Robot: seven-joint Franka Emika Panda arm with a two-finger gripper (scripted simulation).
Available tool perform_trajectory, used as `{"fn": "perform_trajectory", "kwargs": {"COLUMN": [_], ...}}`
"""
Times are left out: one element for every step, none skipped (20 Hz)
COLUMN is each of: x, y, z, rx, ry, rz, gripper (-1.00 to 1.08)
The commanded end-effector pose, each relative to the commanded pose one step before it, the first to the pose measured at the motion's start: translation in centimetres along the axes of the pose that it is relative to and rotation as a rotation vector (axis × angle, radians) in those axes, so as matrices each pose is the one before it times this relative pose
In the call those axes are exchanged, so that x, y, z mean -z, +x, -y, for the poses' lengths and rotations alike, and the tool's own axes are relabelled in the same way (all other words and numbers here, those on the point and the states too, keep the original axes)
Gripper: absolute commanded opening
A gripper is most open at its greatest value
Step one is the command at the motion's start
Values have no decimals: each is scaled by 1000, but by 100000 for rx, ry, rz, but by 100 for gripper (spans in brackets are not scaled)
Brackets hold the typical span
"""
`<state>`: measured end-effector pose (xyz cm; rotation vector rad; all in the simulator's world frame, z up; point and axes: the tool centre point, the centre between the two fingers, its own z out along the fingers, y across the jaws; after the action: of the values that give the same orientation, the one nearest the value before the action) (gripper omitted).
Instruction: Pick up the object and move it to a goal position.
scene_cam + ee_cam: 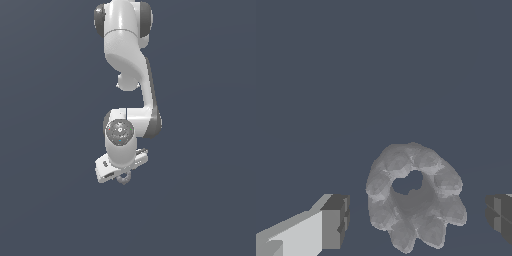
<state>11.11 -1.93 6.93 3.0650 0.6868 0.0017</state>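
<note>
The object is a small grey gear-like ring with a bumpy rim and a central hole. In the wrist view it lies on the dark floor between my two fingers, with a gap on each side. My gripper is open around it and touches it on neither side. In the exterior view the white gripper points down, and only part of the ring shows just under the hand. No goal marker shows in either view.
The white arm hangs down from the top of the exterior view. A plain dark blue-grey floor fills the rest of both views.
</note>
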Motion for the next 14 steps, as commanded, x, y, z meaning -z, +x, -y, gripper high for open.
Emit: {"fn": "perform_trajectory", "kwargs": {"x": [-1495, -461, -382, -293, -196, -115, -26, 63, 85, 32, 0, 0, 0, 0], "y": [-85, 3, -11, -2, 23, 19, 30, 41, 32, 10, 0, 0, 0, 0], "z": [27, 29, -14, -14, 17, -14, -15, -16, -10, -3, 0, 0, 0, 0], "rx": [73, 67, 0, 0, 47, 0, 0, 0, 0, 0, 0, 0, 0, 0], "ry": [71, 0, 0, 0, 1, 0, 0, 0, 0, 0, 0, 0, 0, 0], "rz": [121, -16, 0, 0, -13, 0, 0, 0, 0, 0, 0, 0, 0, 0], "gripper": [100, 100, 100, 100, 100, 100, 100, 100, 100, 100, -100, -100, -100, -100]}}
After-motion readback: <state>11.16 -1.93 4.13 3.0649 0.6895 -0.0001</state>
